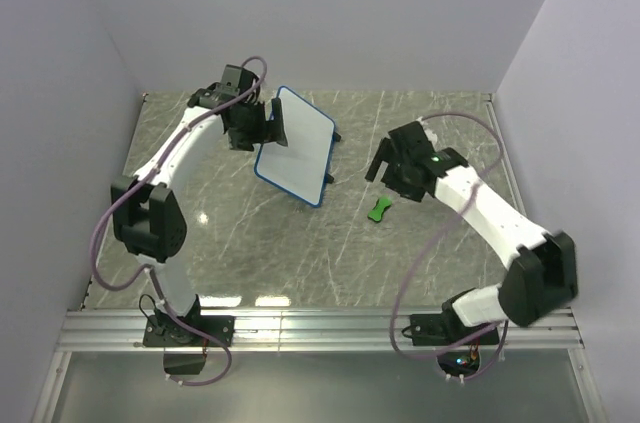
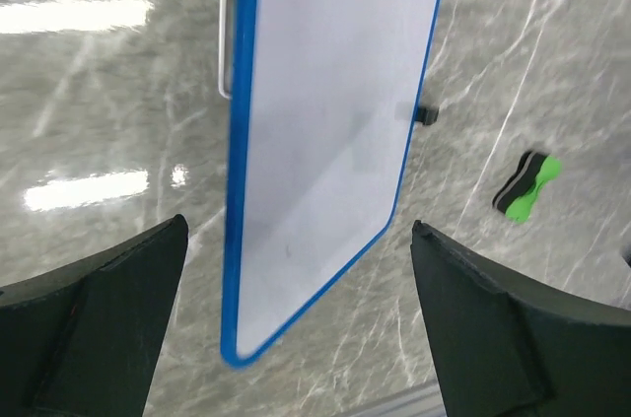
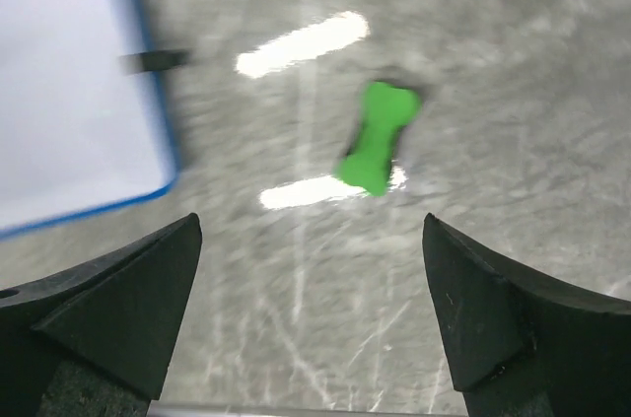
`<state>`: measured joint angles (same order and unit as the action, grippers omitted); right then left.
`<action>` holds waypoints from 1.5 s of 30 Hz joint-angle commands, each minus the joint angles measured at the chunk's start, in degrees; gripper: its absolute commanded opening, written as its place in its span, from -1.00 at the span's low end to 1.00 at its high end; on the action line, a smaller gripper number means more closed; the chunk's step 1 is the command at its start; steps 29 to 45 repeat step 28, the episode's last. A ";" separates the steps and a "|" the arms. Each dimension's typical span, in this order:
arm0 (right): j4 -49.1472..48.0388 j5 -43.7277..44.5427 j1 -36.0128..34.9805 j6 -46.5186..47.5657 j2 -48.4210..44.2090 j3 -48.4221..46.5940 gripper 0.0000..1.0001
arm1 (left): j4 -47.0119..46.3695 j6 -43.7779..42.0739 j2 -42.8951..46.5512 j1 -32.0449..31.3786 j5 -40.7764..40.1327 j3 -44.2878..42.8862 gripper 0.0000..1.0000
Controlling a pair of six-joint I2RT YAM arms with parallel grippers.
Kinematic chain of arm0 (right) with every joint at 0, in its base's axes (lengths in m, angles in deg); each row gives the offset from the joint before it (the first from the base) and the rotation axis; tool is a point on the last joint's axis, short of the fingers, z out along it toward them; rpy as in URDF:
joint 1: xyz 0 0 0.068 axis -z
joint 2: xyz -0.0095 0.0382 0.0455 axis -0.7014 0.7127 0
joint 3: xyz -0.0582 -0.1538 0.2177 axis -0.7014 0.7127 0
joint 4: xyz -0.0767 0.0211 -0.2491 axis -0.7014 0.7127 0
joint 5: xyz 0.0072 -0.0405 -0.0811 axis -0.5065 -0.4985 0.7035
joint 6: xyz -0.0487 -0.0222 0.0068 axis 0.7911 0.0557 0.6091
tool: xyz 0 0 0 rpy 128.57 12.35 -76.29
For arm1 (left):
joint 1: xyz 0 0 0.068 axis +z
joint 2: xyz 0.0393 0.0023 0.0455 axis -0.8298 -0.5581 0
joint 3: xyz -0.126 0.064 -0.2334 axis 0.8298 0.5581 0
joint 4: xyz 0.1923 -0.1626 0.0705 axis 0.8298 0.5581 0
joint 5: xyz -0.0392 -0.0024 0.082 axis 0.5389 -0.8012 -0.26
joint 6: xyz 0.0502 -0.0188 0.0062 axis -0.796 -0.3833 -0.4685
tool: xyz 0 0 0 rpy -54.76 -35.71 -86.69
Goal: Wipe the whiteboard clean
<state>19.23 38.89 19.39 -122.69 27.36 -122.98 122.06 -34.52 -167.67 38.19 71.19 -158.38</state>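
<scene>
Whiteboard [image 1: 296, 148] stands tilted on its wire stand, mid-table [image 1: 240, 253], toward the back. Left gripper [image 1: 266, 130] sits close by the board's left edge, fingers spread wide, holding nothing. Right gripper [image 1: 382, 171] is likewise spread and empty, hovering over the green eraser [image 1: 379, 209], which lies flat just right of the board.

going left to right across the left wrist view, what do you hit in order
left end effector's image-left finger → whiteboard → green eraser. The other finger is left out, since it overlaps the board's corner and the eraser sideways.
</scene>
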 commanded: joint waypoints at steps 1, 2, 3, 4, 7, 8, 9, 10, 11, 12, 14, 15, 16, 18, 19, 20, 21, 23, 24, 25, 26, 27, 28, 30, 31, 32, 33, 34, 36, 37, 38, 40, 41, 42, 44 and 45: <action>-2.13 -1.80 -1.31 4.45 -10.71 -1.40 0.99 | -0.56 1.89 6.64 -0.30 -6.07 -2.01 0.99; -3.45 -4.60 -2.00 6.46 -13.02 -0.87 0.99 | -0.56 2.16 7.70 -0.30 -7.48 -1.66 0.99; -5.55 -5.24 -2.53 7.35 -15.39 -0.43 0.99 | -0.82 2.59 8.93 -0.30 -9.49 -1.22 0.99; -6.36 -5.07 -3.50 7.96 -20.55 0.01 0.99 | -1.35 3.56 11.90 -0.30 -12.47 0.70 0.99; -9.52 -2.36 -7.01 10.08 -31.91 1.33 0.99 | -4.42 5.05 19.21 -0.22 -16.71 6.31 0.99; -10.14 -0.86 -7.20 8.60 -34.81 2.20 0.99 | -5.47 5.32 21.23 -0.22 -19.33 8.17 0.99; -11.19 2.20 -7.28 7.37 -37.45 3.26 0.99 | -6.44 5.76 24.82 -0.22 -20.58 9.84 0.99; -11.46 3.71 -7.29 6.14 -42.35 5.18 0.99 | -7.67 6.81 26.42 -0.13 -22.07 12.64 0.99; -11.72 3.98 -7.29 5.60 -44.75 6.16 0.99 | -8.03 7.08 27.91 -0.13 -24.00 13.89 0.99; -12.33 3.20 -7.29 6.21 -48.25 7.56 0.99 | -8.73 7.34 30.63 -0.13 -24.71 16.25 0.99; -11.64 2.23 -7.29 7.18 -50.65 8.45 0.99 | -10.05 7.78 33.10 -0.22 -25.68 18.46 0.99; -9.81 1.71 -7.29 7.27 -52.05 8.71 0.99 | -10.23 8.05 35.38 -0.22 -27.60 20.04 0.99; -8.66 1.79 -7.20 7.18 -52.50 8.80 0.99 | -10.14 8.05 36.36 -0.22 -28.58 20.75 0.99; -5.42 1.79 -7.20 6.83 -53.55 8.80 0.99 | -9.62 6.30 38.55 -0.39 -31.64 21.63 0.99; -4.70 1.61 -7.28 6.74 -53.91 8.89 0.99 | -9.01 5.77 39.00 -1.35 -33.66 21.55 0.99; -4.17 1.53 -7.29 6.65 -54.35 9.15 1.00 | -8.04 5.41 39.26 -1.79 -35.51 21.46 0.99; -3.47 1.52 -7.29 6.57 -55.31 9.76 0.99 | -7.51 4.80 39.88 -2.15 -39.36 21.37 0.99; -3.29 1.52 -7.20 6.65 -56.45 10.12 0.99 | -7.68 4.53 40.76 -2.59 -41.76 21.37 0.99; -3.03 1.52 -7.20 6.74 -57.42 10.64 0.99 | -7.94 4.01 41.72 -2.59 -42.47 21.72 0.99; -3.55 1.44 -7.28 7.26 -57.95 10.91 0.99 | -8.47 3.48 42.16 -2.68 -43.87 21.99 0.99; -3.99 1.52 -7.29 7.79 -58.30 11.17 0.99 | -8.99 3.13 42.69 -2.68 -44.49 22.34 0.99; -3.73 1.96 -7.29 8.14 -58.22 10.74 0.99 | -10.30 1.99 43.39 -2.68 -45.19 23.12 0.99; -3.20 2.40 -7.29 8.41 -57.96 10.39 0.99 | -11.27 1.64 43.57 -2.68 -47.81 23.65 0.99; -3.20 2.40 -7.29 8.41 -57.96 10.39 0.99 | -11.27 1.64 43.57 -2.68 -47.81 23.65 0.99; -3.20 2.40 -7.29 8.41 -57.96 10.39 0.99 | -11.27 1.64 43.57 -2.68 -47.81 23.65 0.99; -3.20 2.40 -7.29 8.41 -57.96 10.39 0.99 | -11.27 1.64 43.57 -2.68 -47.81 23.65 0.99; -3.20 2.40 -7.29 8.41 -57.96 10.39 0.99 | -11.27 1.64 43.57 -2.68 -47.81 23.65 0.99; -3.20 2.40 -7.29 8.41 -57.96 10.39 0.99 | -11.27 1.64 43.57 -2.68 -47.81 23.65 0.99; -3.20 2.40 -7.29 8.41 -57.96 10.39 0.99 | -11.27 1.64 43.57 -2.68 -47.81 23.65 0.99; -3.20 2.40 -7.29 8.41 -57.96 10.39 0.99 | -11.27 1.64 43.57 -2.68 -47.81 23.65 0.99; -3.20 2.40 -7.29 8.41 -57.96 10.39 0.99 | -11.27 1.64 43.57 -2.68 -47.81 23.65 0.99; -3.20 2.40 -7.29 8.41 -57.96 10.39 0.99 | -11.27 1.64 43.57 -2.68 -47.81 23.65 0.99; -3.20 2.40 -7.29 8.41 -57.96 10.39 0.99 | -11.27 1.64 43.57 -2.68 -47.81 23.65 0.99; -3.20 2.40 -7.29 8.41 -57.96 10.39 0.99 | -11.27 1.64 43.57 -2.68 -47.81 23.65 0.99; -3.20 2.40 -7.29 8.41 -57.96 10.39 0.99 | -11.27 1.64 43.57 -2.68 -47.81 23.65 0.99; -3.20 2.40 -7.29 8.41 -57.96 10.39 0.99 | -11.27 1.64 43.57 -2.68 -47.81 23.65 0.99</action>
